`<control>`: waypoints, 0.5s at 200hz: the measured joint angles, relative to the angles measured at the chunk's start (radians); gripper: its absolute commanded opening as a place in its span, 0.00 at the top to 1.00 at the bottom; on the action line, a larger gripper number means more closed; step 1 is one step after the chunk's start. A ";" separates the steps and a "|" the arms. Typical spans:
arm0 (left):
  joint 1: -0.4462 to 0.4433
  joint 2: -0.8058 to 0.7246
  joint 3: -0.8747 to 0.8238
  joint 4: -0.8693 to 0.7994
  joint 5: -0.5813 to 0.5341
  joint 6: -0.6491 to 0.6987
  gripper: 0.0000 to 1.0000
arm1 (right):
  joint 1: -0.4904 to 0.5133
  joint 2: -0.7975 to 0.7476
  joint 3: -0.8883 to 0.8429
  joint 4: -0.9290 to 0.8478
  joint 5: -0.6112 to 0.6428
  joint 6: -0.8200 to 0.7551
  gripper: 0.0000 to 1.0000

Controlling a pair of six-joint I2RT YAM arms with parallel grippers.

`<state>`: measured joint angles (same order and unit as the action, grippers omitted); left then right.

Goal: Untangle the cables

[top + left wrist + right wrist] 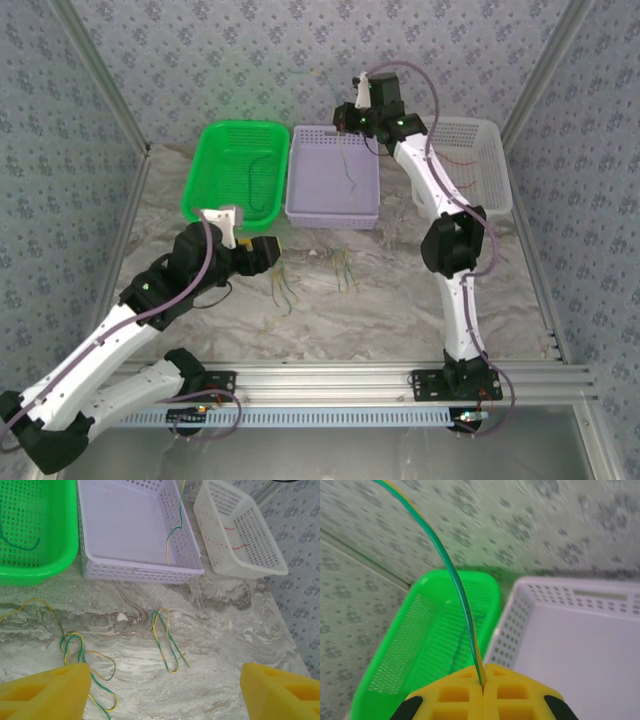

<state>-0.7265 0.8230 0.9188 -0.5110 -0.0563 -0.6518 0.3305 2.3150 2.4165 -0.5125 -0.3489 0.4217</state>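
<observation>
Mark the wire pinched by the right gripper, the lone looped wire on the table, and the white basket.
Green-yellow wire (462,605): right wrist view, strand above right gripper (483,684).
Looped green-yellow wire (160,611): left wrist view, loop's top bend.
White basket (260,535): left wrist view, perforated side wall.

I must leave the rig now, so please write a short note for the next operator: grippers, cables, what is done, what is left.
Left gripper: open, low over the table, holding nothing.
Right gripper: shut on a yellow-green wire that hangs into the lilac basket.
Done: a dark green wire lies in the green basket, red wires in the white basket.
To do: release the held wire; a yellow-green tangle and a loop lie on the table.
</observation>
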 measured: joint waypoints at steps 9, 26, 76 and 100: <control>0.000 0.011 -0.004 0.000 0.003 0.003 0.22 | -0.005 0.029 0.004 -0.016 0.000 -0.004 1.00; 0.005 0.023 -0.012 0.001 0.006 0.008 0.22 | -0.012 0.064 0.007 -0.050 0.017 -0.018 1.00; 0.020 0.045 -0.026 0.034 0.019 0.015 0.23 | -0.009 0.175 0.100 -0.130 0.079 -0.081 1.00; 0.035 0.049 -0.033 0.044 0.027 0.015 0.23 | -0.007 0.241 0.144 -0.158 0.101 -0.098 1.00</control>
<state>-0.6914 0.8719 0.8860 -0.4671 -0.0296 -0.6369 0.3233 2.5557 2.5607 -0.6701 -0.2481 0.3241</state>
